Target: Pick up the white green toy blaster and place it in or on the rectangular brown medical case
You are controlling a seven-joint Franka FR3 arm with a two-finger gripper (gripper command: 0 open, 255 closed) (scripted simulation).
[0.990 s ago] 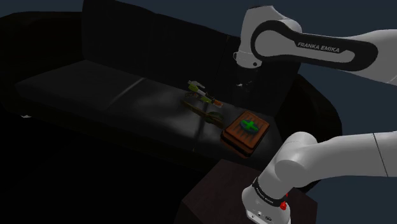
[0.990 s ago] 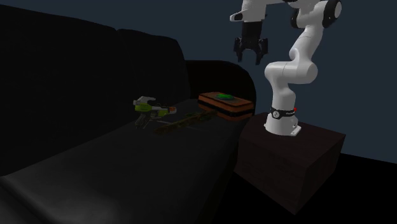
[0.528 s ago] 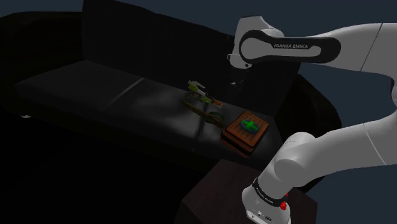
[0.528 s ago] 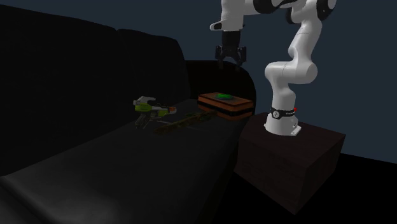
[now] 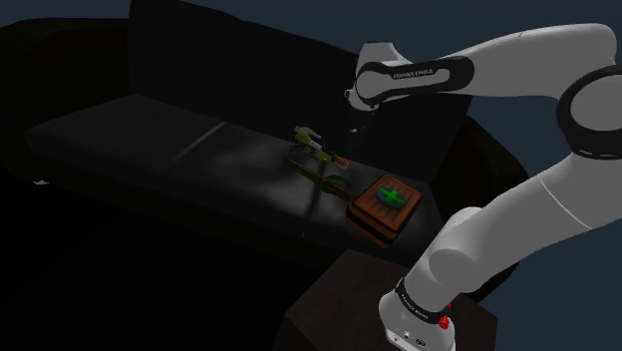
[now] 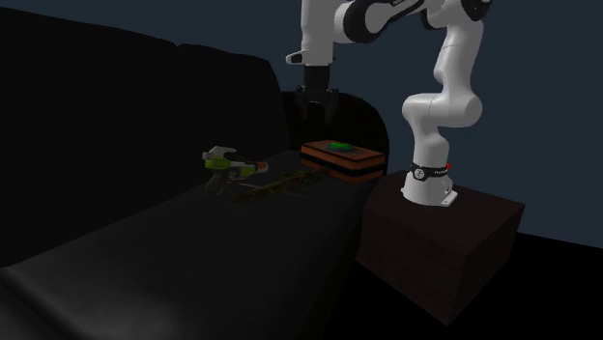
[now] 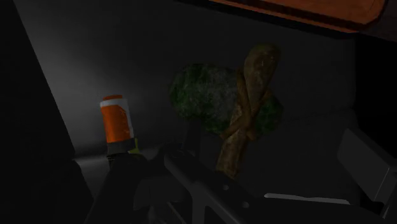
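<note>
1. Gripper. The all-black two-finger gripper (image 6: 316, 104) hangs on the white arm above the dark sofa (image 6: 242, 251), pointing down. In the second exterior view it is above the rectangular brown medical case (image 6: 333, 162), toward that view's left, and well clear of it. Whether the gripper is open or closed cannot be told against the dark backrest. It holds nothing.

2. Task object. The white and green toy blaster with an orange muzzle (image 5: 317, 148) lies on the sofa seat. In the shoulder view it is up and to the left of the case, apart from it. In the wrist view its orange muzzle (image 7: 116, 124) shows below the gripper.

3. Target. The case lies flat on the seat at the end nearest the dark box stand (image 6: 435, 241). A small bright green item (image 5: 392, 195) rests on its lid.

4. Other object. A flat brown and mossy green piece (image 5: 326, 179) lies on the seat between the blaster and the case. In the wrist view (image 7: 210, 95) it sits between the muzzle and the orange-brown edge of the case.
</note>
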